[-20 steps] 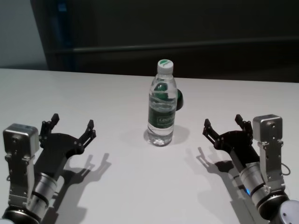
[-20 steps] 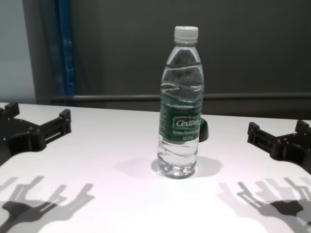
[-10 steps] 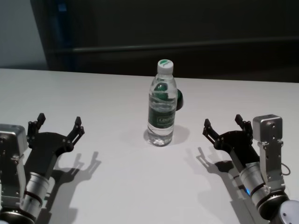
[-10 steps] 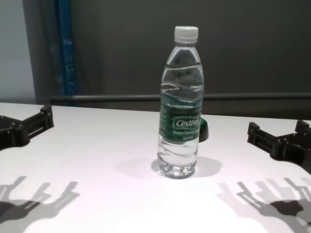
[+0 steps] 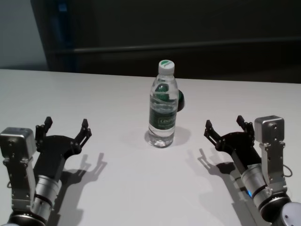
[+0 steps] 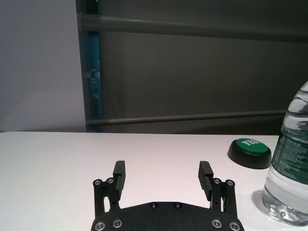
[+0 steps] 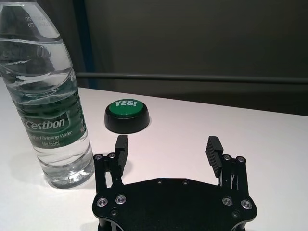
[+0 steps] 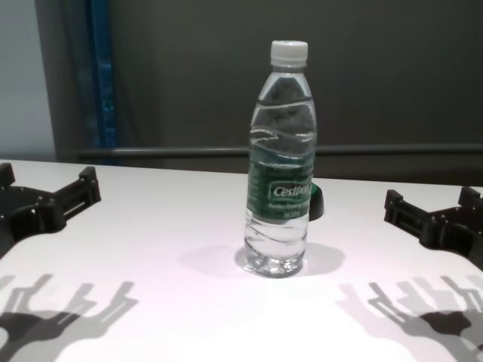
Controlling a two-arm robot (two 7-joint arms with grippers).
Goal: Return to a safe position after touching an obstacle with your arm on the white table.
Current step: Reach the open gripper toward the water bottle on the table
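The water bottle (image 5: 163,107) stands upright, long axis vertical, near mid-tabletop (image 5: 117,188), with a green-topped puck (image 7: 127,115) just behind it. We see both arms well apart from it: the left gripper (image 5: 64,128) to its left, the right gripper (image 5: 225,125) to its right, each with jaws spread and holding nothing. The right gripper looks clearly nearer. Any retreat should draw away from the bottle.

Puck (image 5: 180,100) just behind bottle (image 5: 162,110)
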